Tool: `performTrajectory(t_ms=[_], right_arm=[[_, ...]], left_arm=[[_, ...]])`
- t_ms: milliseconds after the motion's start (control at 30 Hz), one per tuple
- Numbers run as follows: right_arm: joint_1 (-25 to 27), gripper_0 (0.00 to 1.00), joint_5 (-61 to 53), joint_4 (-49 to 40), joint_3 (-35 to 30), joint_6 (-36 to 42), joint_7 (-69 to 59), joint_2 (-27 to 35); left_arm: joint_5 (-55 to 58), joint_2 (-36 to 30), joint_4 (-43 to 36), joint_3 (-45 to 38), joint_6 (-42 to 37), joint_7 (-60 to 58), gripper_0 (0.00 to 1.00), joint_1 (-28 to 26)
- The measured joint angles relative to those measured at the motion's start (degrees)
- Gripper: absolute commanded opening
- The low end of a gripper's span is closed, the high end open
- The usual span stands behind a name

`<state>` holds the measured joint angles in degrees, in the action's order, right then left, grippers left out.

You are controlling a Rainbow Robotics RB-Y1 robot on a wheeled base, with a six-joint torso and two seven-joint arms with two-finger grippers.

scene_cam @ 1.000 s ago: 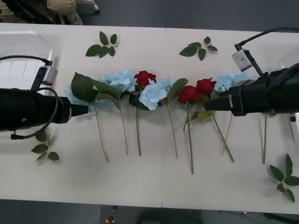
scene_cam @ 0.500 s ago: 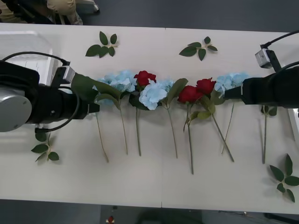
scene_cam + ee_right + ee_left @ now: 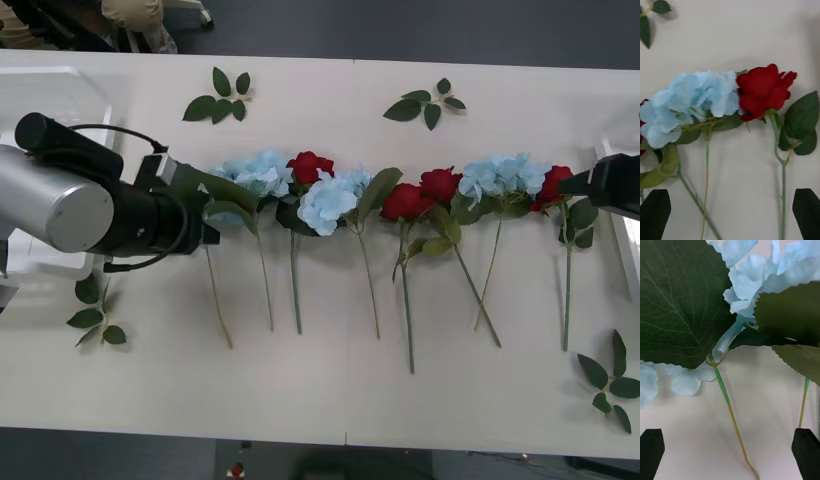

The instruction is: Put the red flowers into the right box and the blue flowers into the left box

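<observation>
Two hands: both spread wide, both empty, one at each end of the flower row.
Left hand: over the leftmost blue flower; black fingertips at the two corners of its wrist view, stem between them, no contact seen.
Left arm: reaching in from the left edge of the worktop, tip by the big leaf at the row's left end.
Stem axis, left: running from the head toward the robot, across the hand's line of sight, slightly slanted; fingers set either side of it, across its length.
Right hand: above the rightmost red flower; stem just inside one fingertip, off centre; a blue flower's stem also in the gap.
Stem axis, right: likewise from head toward the robot, near straight.
Nearer arm: left for the end blue flower, right for the end red flower.
Boxes: left box at the far left behind the left arm; right box at the right edge, just beside the red flower.
Likely next: sideways shift on the right to centre the rose stem and clear the blue one, then descent; left already centred.
</observation>
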<state>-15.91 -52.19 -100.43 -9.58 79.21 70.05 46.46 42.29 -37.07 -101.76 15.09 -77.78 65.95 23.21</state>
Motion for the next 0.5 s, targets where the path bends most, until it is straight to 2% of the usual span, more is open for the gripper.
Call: performTrajectory(t_ms=[333, 500], right_arm=[[0.00, 0.96, 1.90, 7.66, 0.41, -4.63, 0.00, 0.03], [-0.01, 0.96, 2.83, 9.54, 2.64, -6.80, 0.01, 0.03]], left_arm=[[-2.32, 0.07, 7.76, 5.36, 0.01, 0.00, 1.00, 4.97], [-3.72, 1.96, 12.70, 6.36, 0.05, 0.00, 1.00, 7.15]])
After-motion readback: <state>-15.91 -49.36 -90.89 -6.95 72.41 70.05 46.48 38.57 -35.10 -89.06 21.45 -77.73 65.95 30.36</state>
